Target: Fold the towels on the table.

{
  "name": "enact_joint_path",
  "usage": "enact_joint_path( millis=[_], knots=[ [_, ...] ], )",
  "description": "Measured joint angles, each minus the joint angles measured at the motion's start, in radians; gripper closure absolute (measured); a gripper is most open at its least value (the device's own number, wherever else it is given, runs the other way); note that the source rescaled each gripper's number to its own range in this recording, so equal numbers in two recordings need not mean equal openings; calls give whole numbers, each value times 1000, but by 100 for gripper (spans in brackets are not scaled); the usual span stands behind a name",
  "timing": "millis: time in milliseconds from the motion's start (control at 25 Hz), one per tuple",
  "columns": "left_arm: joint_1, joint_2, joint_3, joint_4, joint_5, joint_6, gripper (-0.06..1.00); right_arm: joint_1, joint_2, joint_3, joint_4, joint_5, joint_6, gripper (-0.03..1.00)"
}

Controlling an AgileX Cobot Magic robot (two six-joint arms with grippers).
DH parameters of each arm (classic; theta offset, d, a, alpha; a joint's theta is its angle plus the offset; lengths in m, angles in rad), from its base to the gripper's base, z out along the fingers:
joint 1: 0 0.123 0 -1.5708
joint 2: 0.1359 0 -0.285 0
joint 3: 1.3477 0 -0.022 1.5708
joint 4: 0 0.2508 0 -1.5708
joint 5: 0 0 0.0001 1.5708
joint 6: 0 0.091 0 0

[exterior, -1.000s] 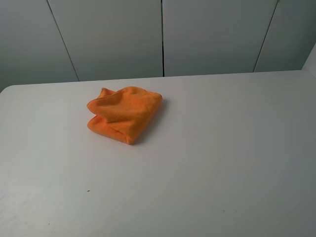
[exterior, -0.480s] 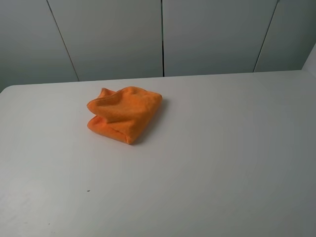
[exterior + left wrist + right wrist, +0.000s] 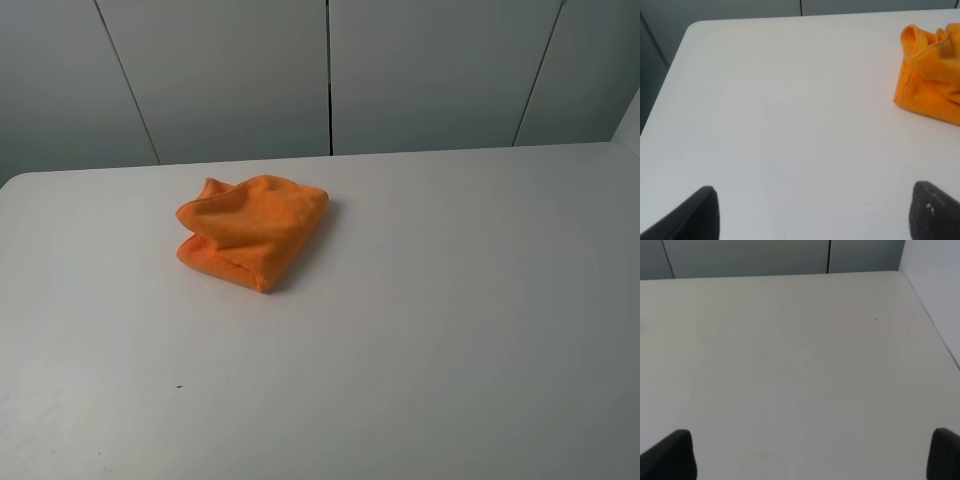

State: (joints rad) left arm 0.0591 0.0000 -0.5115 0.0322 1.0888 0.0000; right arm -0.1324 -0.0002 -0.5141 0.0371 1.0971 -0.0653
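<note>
A bright orange towel (image 3: 253, 230) lies bunched and loosely folded on the white table (image 3: 430, 300), left of centre toward the far edge. Neither arm shows in the exterior high view. The left wrist view has the towel (image 3: 932, 75) at its edge, well away from my left gripper (image 3: 815, 215), whose two dark fingertips (image 3: 697, 212) stand wide apart with bare table between them. My right gripper (image 3: 812, 457) is open too, its fingertips (image 3: 672, 452) spread over bare table (image 3: 800, 355); the towel is out of that view.
Grey wall panels (image 3: 330, 75) stand behind the table's far edge. The table's left corner (image 3: 692, 27) and its right edge (image 3: 930, 315) show in the wrist views. A small dark speck (image 3: 179, 386) marks the tabletop near the front.
</note>
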Motion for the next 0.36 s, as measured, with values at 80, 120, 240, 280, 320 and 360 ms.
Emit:
enact_joint_path(
  millis=[80, 120, 240, 280, 320, 360],
  knots=[
    [0, 0, 0, 0, 0, 0, -4, 0, 0, 0, 0, 0, 0, -3],
    [0, 0, 0, 0, 0, 0, -4, 0, 0, 0, 0, 0, 0, -3],
    [0, 0, 0, 0, 0, 0, -4, 0, 0, 0, 0, 0, 0, -3],
    [0, 0, 0, 0, 0, 0, -4, 0, 0, 0, 0, 0, 0, -3],
    [0, 0, 0, 0, 0, 0, -4, 0, 0, 0, 0, 0, 0, -3],
    [0, 0, 0, 0, 0, 0, -4, 0, 0, 0, 0, 0, 0, -3]
  ],
)
